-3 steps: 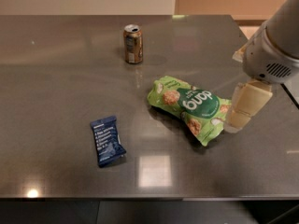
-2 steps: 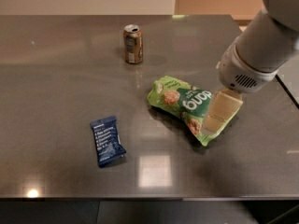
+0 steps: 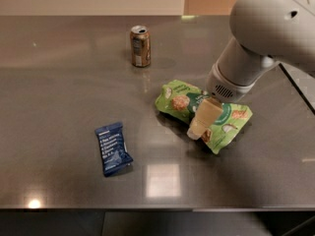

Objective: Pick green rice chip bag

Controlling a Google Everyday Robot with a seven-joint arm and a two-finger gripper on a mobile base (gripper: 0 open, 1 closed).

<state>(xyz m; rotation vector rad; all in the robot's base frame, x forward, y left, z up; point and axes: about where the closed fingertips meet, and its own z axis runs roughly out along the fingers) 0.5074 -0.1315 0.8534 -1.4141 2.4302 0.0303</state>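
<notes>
Cream-coloured gripper (image 3: 201, 122) down low over the middle of the green rice chip bag (image 3: 178, 101), tip at or right on the crinkly pouch. Can't tell from this angle whether it's apart or together, so not guessing, but it's not clamped on anything.

Compared with a second ago: no longer hanging off the bag's right end, now sits square over the dark-green logo. So, slides in leftward across the pouch in that time. Doesn't seem to budge the bag, though. Same spot, lying flat on the grey table (image 3: 64, 82), a bit right of centre, no sign of lift. Reads as the tail end of the approach, grab not confirmed yet.

Big pale arm (image 3: 256, 38) coming in from the far right, wrist angled down and left onto the pouch.

Further out: brown can (image 3: 140, 45) upright on the far side, well apart from the bag. Dark-blue bar wrapper (image 3: 112, 147) flat at the near left, also well apart. Neither in the way.

Probably just needs a squeeze and a straight lift from here. Puffy, slippery film though, so could squirt out sideways or get caught by only a fold.
</notes>
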